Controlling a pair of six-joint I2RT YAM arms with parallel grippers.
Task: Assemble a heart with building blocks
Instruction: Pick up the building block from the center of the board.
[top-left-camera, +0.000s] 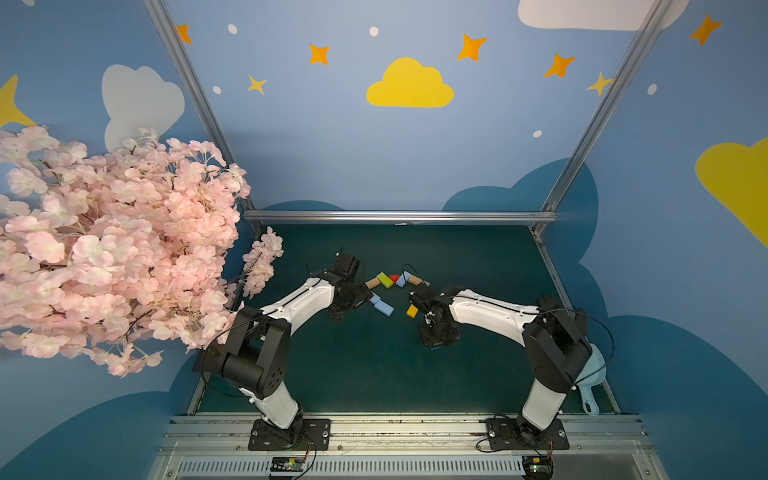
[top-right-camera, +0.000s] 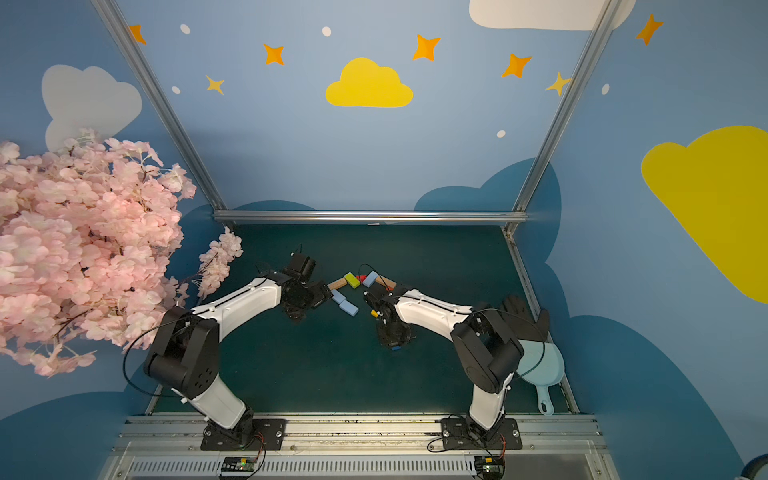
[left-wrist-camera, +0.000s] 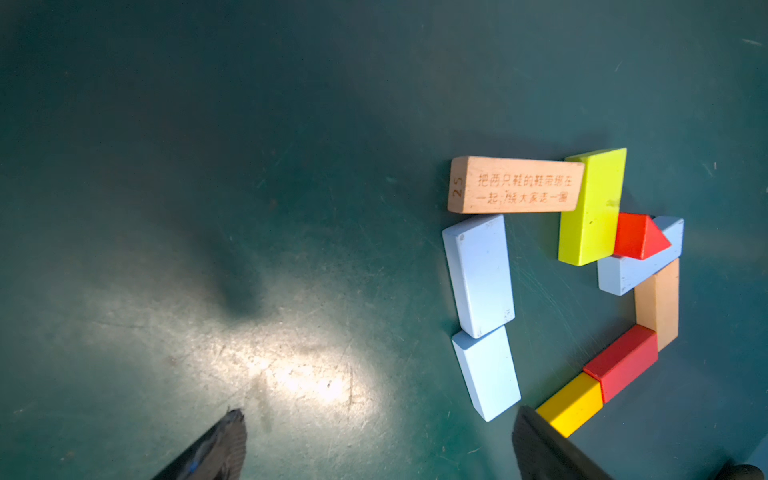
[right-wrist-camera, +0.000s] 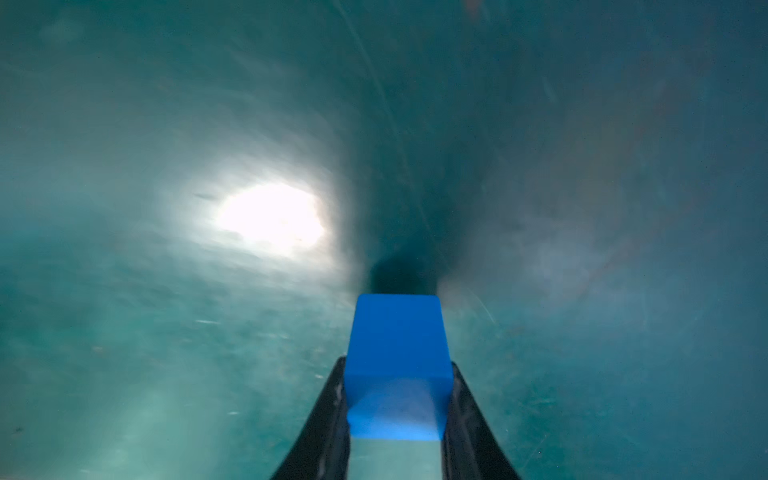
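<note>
Right wrist view puts the dark blue cube (right-wrist-camera: 397, 332) between the fingers of the right gripper (right-wrist-camera: 397, 374), clenched on its two side faces; the green mat (right-wrist-camera: 166, 332) behind is smeared, so I cannot tell whether the cube is clear of it. In both top views the cube (top-left-camera: 435, 348) shows only as a blue sliver under that gripper, on the robot's side of the heart (top-left-camera: 384, 280) and apart from it. The fingers catch just the near part of the cube, so I judge it may twist or slip if it drags on the mat. The left wrist view shows the heart open at its tip: a light blue bar (left-wrist-camera: 486, 372) and the yellow bar (left-wrist-camera: 571, 403) end with a gap between them, where the cube belongs. These bars lie loose, so a cube brought in low or skewed could shove them and bend the line running up through the red bar (left-wrist-camera: 623, 361) to the red triangle (left-wrist-camera: 636, 237). The left gripper (left-wrist-camera: 380, 440) hangs spread wide, holding nothing, one finger (left-wrist-camera: 540, 449) just beside the yellow bar; the two arms could meet there. The only container, a pale blue scoop (top-right-camera: 548, 361) at the mat's edge behind the right arm, shows nothing in the visible part of its bowl.
</note>
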